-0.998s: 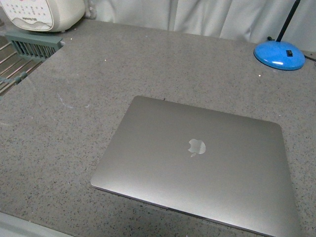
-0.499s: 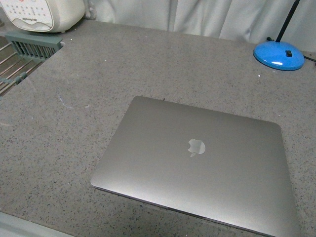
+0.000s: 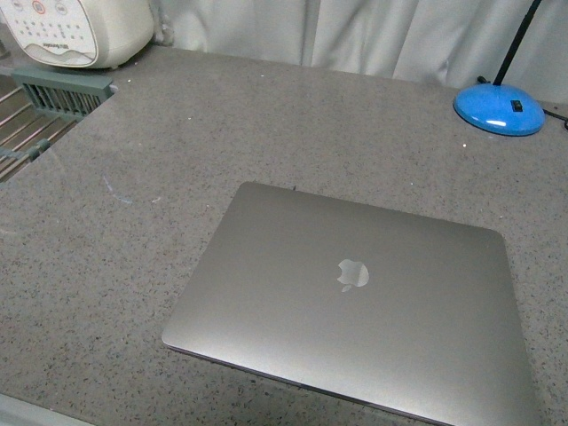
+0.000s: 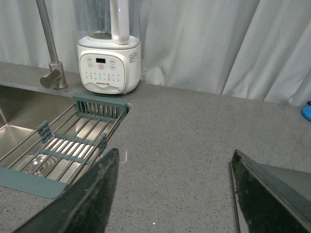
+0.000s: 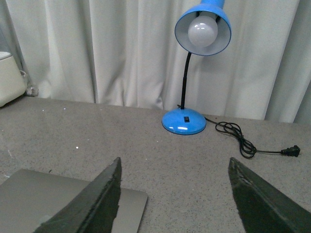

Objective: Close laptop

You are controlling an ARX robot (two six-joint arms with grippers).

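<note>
Lower in front view, laptop (image 3: 351,306) lies closed; only wrist views show both grippers spread.

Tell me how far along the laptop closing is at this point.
Done, it seems: the thin space-grey metal laptop lies flat on the speckled grey counter, lid down, logo up. Nothing is in hand: the left tool and right tool are open and hold nothing. Nothing appears left.

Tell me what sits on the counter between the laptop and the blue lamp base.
Nothing: in the front view, only bare speckled counter runs from the closed laptop to the blue lamp base. The right wrist view shows the same.
</note>
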